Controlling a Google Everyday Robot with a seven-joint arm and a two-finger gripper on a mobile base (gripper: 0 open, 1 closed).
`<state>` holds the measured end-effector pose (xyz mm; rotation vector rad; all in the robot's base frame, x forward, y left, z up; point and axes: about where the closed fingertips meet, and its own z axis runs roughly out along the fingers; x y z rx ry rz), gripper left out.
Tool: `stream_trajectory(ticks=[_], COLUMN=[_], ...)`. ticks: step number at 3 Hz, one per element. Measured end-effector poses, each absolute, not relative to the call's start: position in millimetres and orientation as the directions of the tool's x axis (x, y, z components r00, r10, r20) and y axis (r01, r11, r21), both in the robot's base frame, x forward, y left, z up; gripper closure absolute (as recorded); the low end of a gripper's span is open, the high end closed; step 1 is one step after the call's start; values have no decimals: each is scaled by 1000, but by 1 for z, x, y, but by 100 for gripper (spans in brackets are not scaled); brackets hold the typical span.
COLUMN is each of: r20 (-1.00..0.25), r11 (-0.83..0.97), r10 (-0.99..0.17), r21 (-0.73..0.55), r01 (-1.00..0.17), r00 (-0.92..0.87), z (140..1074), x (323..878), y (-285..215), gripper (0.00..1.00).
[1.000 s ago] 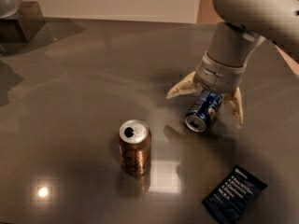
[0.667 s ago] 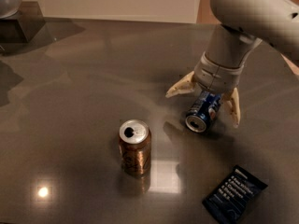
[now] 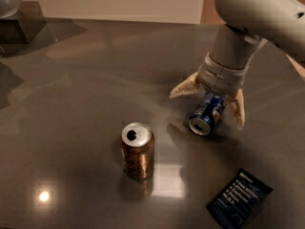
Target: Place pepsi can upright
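Note:
The pepsi can [image 3: 208, 114] is small and blue with a silver end. It lies on its side on the dark table [image 3: 86, 80], right of centre, its open end facing the camera. My gripper [image 3: 208, 107] hangs straight over it with its two cream fingers spread wide. One fingertip [image 3: 178, 91] sits to the can's left and the other [image 3: 238, 114] to its right. The fingers straddle the can without closing on it.
A brown copper can [image 3: 137, 150] stands upright to the left of the pepsi can. A flat dark-blue snack packet [image 3: 239, 199] lies at the front right. A bowl on a dark block [image 3: 14, 18] is at the far left corner.
My arm and gripper have shifted very slightly. The pepsi can still lies on its side between the spread fingers.

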<state>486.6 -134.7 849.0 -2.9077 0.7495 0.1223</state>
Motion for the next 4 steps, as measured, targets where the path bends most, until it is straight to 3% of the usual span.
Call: stream_trajectory(ticks=[3,4], r20=[-154,-154], r11=[-765,-765], r10=[-621,-621], r21=[-90,-90], r01=[-637,-637], r00=[768,768], z=[847,847], x=[484,484], y=[-128,-128], gripper=[0,0])
